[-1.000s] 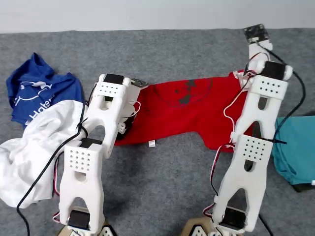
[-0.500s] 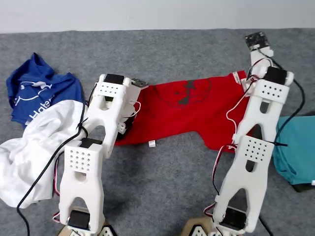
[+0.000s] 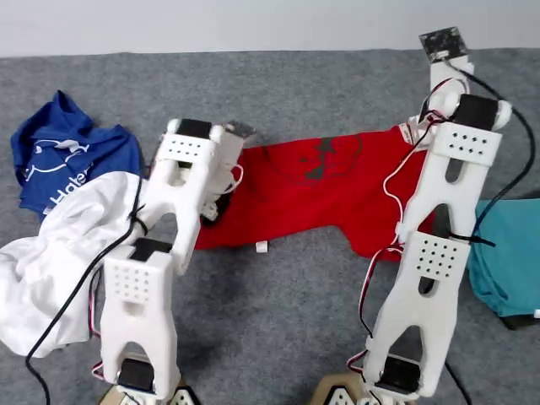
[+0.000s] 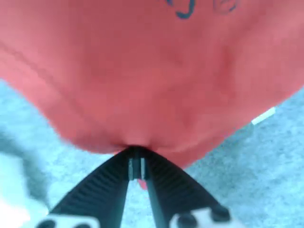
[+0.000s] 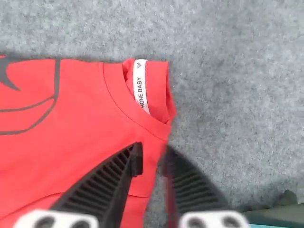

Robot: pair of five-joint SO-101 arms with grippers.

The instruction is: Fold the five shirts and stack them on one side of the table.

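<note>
A red shirt [image 3: 321,194] with a dark print lies spread across the middle of the grey table. My left gripper [image 4: 137,167] is shut on the red shirt [image 4: 152,71] at its left edge, and the cloth bunches where the tips meet. The left arm [image 3: 190,169] covers that edge in the high view. My right gripper [image 5: 152,161] sits at the collar end of the red shirt [image 5: 71,123], narrowly open, its fingers astride the cloth edge beside the white neck label [image 5: 141,88]. The right arm [image 3: 460,152] stands over that end.
A crumpled blue shirt [image 3: 67,160] lies at the far left, with a rumpled white shirt [image 3: 59,245] in front of it. A teal shirt [image 3: 506,253] lies at the right edge. Bare grey table [image 3: 295,93] stretches beyond the red shirt.
The left arm's wrist has risen and shifted slightly to the far side with the shirt's edge. The right arm's wrist has moved a little farther away, over the collar.
</note>
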